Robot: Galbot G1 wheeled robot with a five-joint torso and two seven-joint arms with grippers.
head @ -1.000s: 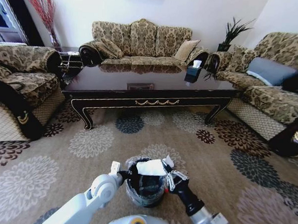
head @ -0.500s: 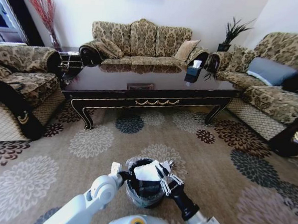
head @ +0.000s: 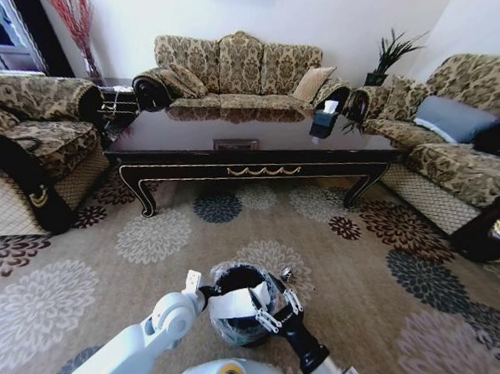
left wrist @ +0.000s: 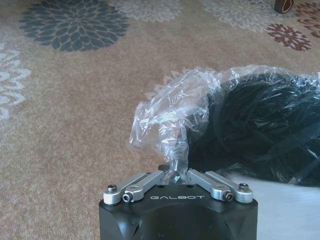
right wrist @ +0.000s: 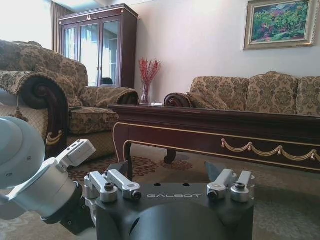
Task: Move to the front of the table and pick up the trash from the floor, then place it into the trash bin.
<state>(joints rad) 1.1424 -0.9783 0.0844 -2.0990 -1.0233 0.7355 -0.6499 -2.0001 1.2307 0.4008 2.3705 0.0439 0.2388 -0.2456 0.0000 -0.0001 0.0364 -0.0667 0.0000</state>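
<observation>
The trash bin (head: 239, 320), black with a crinkled clear bag, stands on the flowered floor (head: 379, 278) close in front of me. My left gripper (head: 207, 294) is at its near left rim, shut on a bunched fold of the bag (left wrist: 172, 135), seen close up at my left gripper (left wrist: 175, 176). My right gripper (head: 259, 303) hangs over the bin mouth. In the right wrist view my right gripper (right wrist: 175, 192) has its fingers spread, open, with nothing between them. A white paper piece of trash (head: 229, 304) lies flat across the bin mouth, just at its fingertips. The table (head: 252, 145) stands farther ahead.
Patterned sofas surround the table: one behind it (head: 239, 69), one left (head: 35, 134), one right (head: 454, 139). A dark tissue box (head: 323, 122) sits on the table's right end. Open carpet lies between the bin and the table.
My right gripper has swung left and down over the bin. The white paper went with it and sank from above the rim into the bin mouth. The left gripper has not moved.
</observation>
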